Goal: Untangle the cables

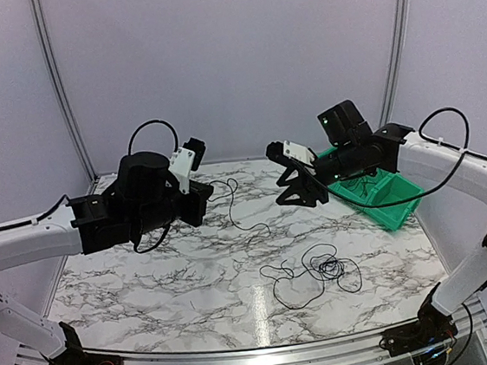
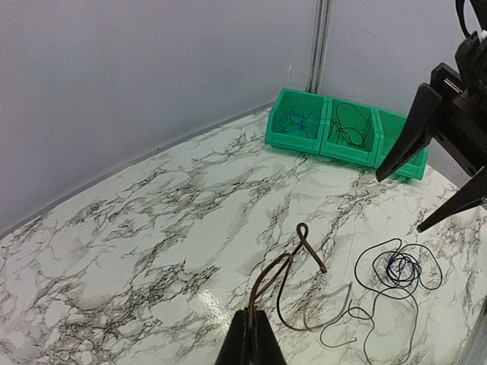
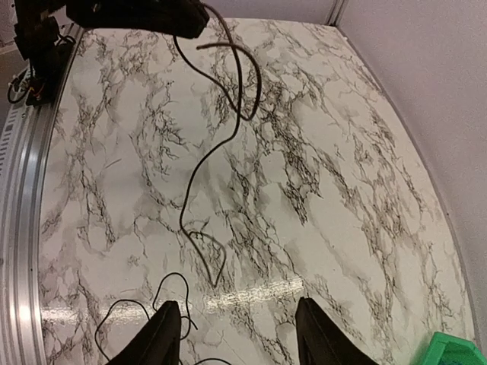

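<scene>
"So, where do things stand?"

"The left gripper [image 2: 251, 323] is pinched shut on one thin dark cable [image 2: 313, 251], lifted so its tail droops to the table [image 1: 149, 279]. The right gripper [image 3: 237, 315] hangs half open, holding nothing, near the green bins [image 2: 297, 143]."

"And the rest?"

"A loose tangle [image 1: 322, 268] of black loops with a small blue coil lies on the table toward the right arm, apart from the lifted strand as far as I can tell."

"How would you carry on?"

"Grip firmly, travel high so the tail doesn't drag through the tangle, and go slowly, since wire this thin swings. Two bins hold cables. The third is half hidden, so I'd check it before lowering, and let go only once the strand hangs well inside."
</scene>
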Controlling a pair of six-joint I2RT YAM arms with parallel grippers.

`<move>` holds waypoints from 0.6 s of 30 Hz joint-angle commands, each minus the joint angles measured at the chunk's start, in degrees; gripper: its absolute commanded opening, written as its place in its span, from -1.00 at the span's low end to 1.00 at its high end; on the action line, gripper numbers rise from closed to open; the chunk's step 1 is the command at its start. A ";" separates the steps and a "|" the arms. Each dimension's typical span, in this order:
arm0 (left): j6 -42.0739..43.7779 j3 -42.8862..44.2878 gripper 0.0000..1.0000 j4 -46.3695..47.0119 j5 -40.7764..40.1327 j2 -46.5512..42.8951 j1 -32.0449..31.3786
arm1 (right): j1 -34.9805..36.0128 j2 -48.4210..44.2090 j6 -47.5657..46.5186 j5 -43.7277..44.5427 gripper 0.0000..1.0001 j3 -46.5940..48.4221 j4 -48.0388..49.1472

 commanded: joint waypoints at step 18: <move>-11.99 -15.48 -1.00 27.16 6.15 -7.69 4.15 | 7.01 13.52 4.43 -3.90 0.32 6.91 5.87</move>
